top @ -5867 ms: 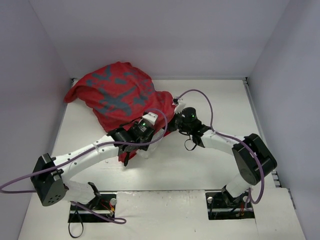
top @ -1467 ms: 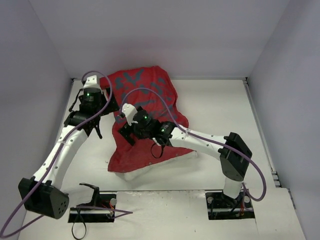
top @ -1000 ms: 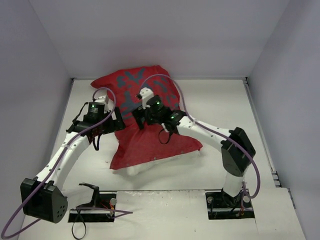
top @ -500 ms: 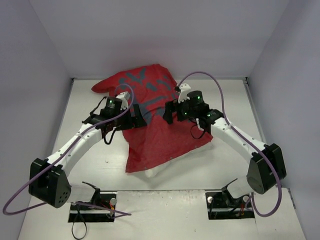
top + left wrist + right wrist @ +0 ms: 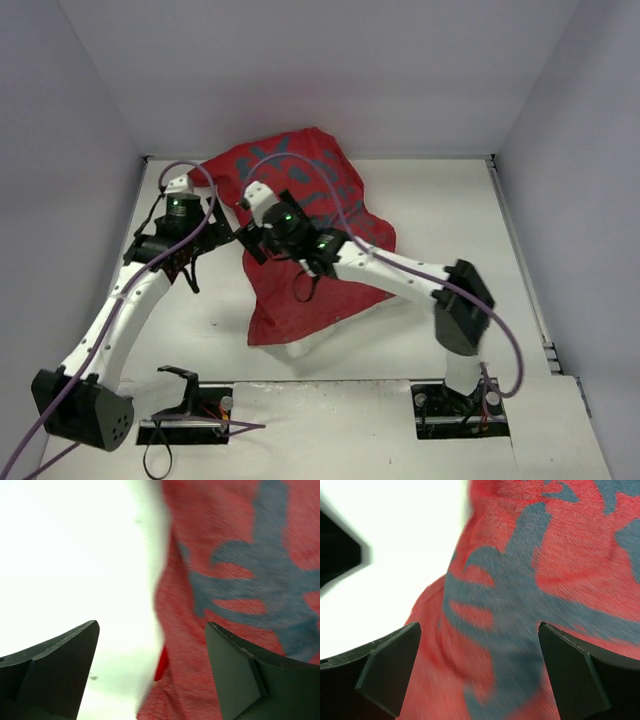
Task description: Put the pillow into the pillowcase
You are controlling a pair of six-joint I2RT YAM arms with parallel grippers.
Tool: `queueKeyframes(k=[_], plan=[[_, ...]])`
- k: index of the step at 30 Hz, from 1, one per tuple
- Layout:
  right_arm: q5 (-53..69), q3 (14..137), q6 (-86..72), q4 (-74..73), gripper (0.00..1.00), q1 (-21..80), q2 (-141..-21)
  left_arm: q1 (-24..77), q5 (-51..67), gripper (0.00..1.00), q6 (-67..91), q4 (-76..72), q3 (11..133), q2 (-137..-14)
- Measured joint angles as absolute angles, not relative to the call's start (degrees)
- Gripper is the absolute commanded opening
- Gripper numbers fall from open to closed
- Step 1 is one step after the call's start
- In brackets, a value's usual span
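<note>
The pillowcase (image 5: 300, 300) lies bunched in the middle of the table with its duller red, blue-patched side up. A white sliver of the pillow (image 5: 300, 348) pokes out at its near edge; the rest is hidden inside. My left gripper (image 5: 220, 238) hovers open at the cover's left edge. In the left wrist view the left gripper (image 5: 151, 624) straddles the pillowcase (image 5: 240, 555) edge and bare table. My right arm reaches across the cover, and the right gripper (image 5: 252, 240) stands open over its upper left part. The right gripper (image 5: 479, 625) has the pillowcase (image 5: 545, 555) below its fingers, nothing gripped.
White walls enclose the table (image 5: 450, 210) on the left, back and right. Both arm bases (image 5: 185, 415) sit at the near edge. Purple cables loop above each wrist.
The right gripper swung from the cover's right side over to its upper left. The left gripper drew back left to the cover's edge. The pillowcase shifted a little.
</note>
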State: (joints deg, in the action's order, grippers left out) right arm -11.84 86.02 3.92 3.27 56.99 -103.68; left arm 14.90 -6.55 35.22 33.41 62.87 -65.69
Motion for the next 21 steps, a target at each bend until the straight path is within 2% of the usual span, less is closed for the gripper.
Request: queueKeyframes(k=[6, 10, 12, 13, 15, 16, 21], plan=[[-33.0, 97.2, 5.9, 3.4, 1.00, 61.5, -120.8, 12.1, -10.0, 0.83, 35.0, 37.9, 59.6, -58.9], [-40.7, 98.3, 6.7, 2.4, 1.00, 62.0, -127.7, 12.5, -9.5, 0.83, 34.9, 38.3, 58.4, -56.1], [-42.3, 98.3, 6.8, 2.0, 0.83, 61.7, -128.6, 12.4, -9.3, 0.83, 35.0, 38.5, 57.9, -55.3], [-42.6, 98.5, 6.7, 1.7, 0.51, 61.5, -128.6, 12.4, -9.3, 0.83, 35.0, 38.5, 57.7, -55.0], [-42.5, 99.2, 6.4, 1.0, 0.03, 60.9, -128.4, 12.4, -9.1, 0.83, 35.0, 38.7, 57.4, -54.6], [-41.3, 99.2, 6.2, 0.8, 0.00, 60.3, -128.0, 12.5, -9.0, 0.83, 35.0, 38.7, 57.4, -54.5], [-26.4, 98.4, 6.0, -2.7, 0.00, 57.6, -122.1, 12.5, -9.3, 0.83, 34.8, 39.0, 58.1, -53.4]])
